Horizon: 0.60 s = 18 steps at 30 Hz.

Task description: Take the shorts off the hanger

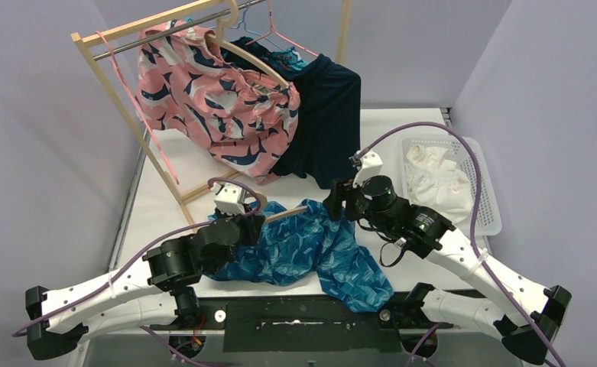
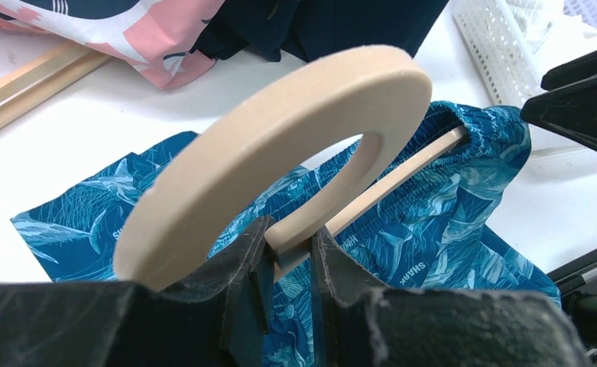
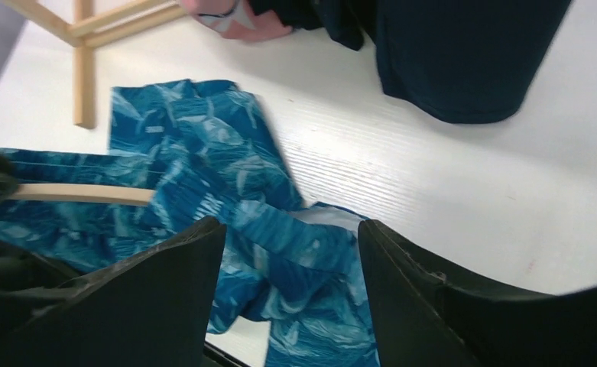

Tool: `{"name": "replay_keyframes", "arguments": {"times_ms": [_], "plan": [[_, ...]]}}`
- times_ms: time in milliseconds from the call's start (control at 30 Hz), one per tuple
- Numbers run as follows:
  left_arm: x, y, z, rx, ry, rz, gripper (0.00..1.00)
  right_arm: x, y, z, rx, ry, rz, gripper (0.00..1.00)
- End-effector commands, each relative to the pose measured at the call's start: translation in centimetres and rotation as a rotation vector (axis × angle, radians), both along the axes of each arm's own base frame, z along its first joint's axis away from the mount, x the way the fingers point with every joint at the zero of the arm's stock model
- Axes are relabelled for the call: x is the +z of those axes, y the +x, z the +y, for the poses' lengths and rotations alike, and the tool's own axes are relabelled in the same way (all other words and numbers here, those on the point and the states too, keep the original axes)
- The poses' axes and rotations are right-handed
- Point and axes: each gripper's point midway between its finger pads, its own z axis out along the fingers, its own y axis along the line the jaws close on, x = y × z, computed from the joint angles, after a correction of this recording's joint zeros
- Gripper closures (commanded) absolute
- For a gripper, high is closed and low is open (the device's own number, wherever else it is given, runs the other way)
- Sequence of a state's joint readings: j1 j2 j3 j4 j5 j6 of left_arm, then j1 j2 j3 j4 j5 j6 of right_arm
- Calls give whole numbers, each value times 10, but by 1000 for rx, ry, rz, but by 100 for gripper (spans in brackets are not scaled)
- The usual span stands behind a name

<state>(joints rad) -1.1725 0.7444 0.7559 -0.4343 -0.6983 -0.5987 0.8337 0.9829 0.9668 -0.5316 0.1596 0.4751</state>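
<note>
**Slipping the shark shorts off their hanger**

From where I stand, the left gripper [image 2: 289, 252] is clenched on the neck of the wooden hanger [image 2: 280, 130], just under its round hook, and tilts it up off the table [image 1: 402, 138]. The shark shorts [image 1: 303, 248] lie spread on the table between the two arms. Their waistband is threaded on the hanger's bar, with the elastic bunched round the far tip. The right gripper [image 3: 291, 228] moves close beside the cloth with its jaws released and nothing between them.

I would say the job now is to get that waistband off the bar. The right gripper would do best to come down on the bunched elastic near the bar's far end. It should pinch only fabric, not wood, then draw it outward along the bar and away from the left arm. A bite on a loose leg would probably only stretch the shorts and drag the hanger along. The left grip needs to hold firm, perhaps lifting a little so the band slides free rather than snagging on the tip.

Once loose, they likely belong in the basket [image 1: 490, 210] at the right, where the white shorts [image 1: 433, 180] already lie. The pink shorts [image 1: 219, 99] and navy shorts [image 1: 326, 122] hang on the rack [image 1: 102, 76] behind.
</note>
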Motion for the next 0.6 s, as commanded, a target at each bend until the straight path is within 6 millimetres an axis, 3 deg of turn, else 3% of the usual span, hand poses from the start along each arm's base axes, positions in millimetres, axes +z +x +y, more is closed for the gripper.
{"name": "replay_keyframes", "arguments": {"times_ms": [0,100,200,367,400,567], "plan": [[26,2,-12,-4,-116,-24,100,26,-8,33,121,163,-20,33],[31,2,-13,-7,-141,-32,100,13,-11,47,182,140,35,33],[35,1,-12,-9,-156,-37,100,-5,-6,44,161,61,75,44],[35,0,-5,10,-163,-29,100,-9,3,26,84,13,34,95],[35,0,-3,16,-161,-26,100,-6,4,21,62,17,14,99],[31,-2,3,29,-159,-14,100,7,11,-9,-77,27,-70,100]]}}
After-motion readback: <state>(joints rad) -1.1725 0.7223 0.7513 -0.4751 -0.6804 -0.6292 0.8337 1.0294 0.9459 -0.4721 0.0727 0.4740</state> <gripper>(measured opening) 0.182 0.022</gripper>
